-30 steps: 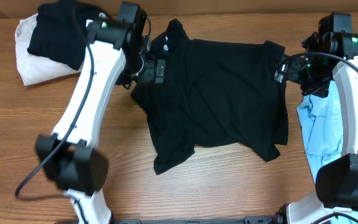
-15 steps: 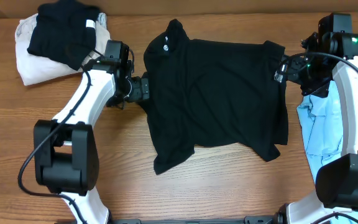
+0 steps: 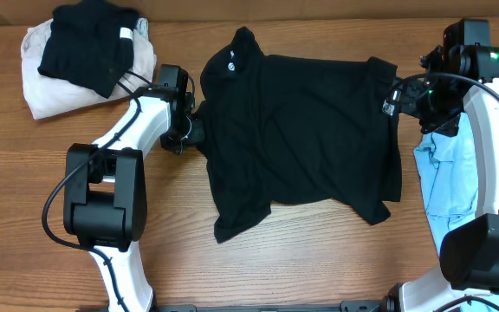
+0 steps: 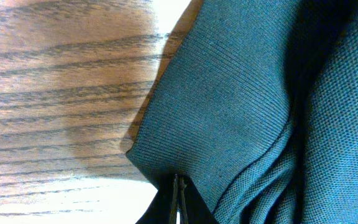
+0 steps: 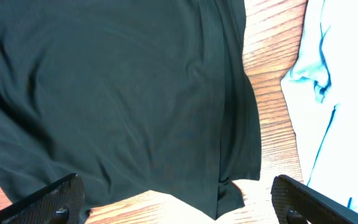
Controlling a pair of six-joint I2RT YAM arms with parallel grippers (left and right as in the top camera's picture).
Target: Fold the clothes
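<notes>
The large black shirt (image 3: pixel 301 130) lies spread flat mid-table, with a small white label (image 3: pixel 230 62) near its collar. My left gripper (image 3: pixel 196 130) sits at the shirt's left edge. In the left wrist view its jaws (image 4: pixel 178 186) are shut on the hem at a corner of the shirt (image 4: pixel 241 93). My right gripper (image 3: pixel 394 94) hovers open over the shirt's right sleeve. In the right wrist view the sleeve of the shirt (image 5: pixel 117 93) lies between and beyond the wide-spread fingers of that gripper (image 5: pixel 179 205), which hold nothing.
A folded black garment (image 3: pixel 81 48) lies on a cream one (image 3: pixel 37 87) at the back left. A light blue garment (image 3: pixel 447 186) (image 5: pixel 334 93) lies at the right edge, under the right arm. Bare wood table (image 3: pixel 319 260) runs along the front.
My left arm came down to the shirt's left edge, and its gripper went from open to shut. The right arm and the shirt have not moved.
</notes>
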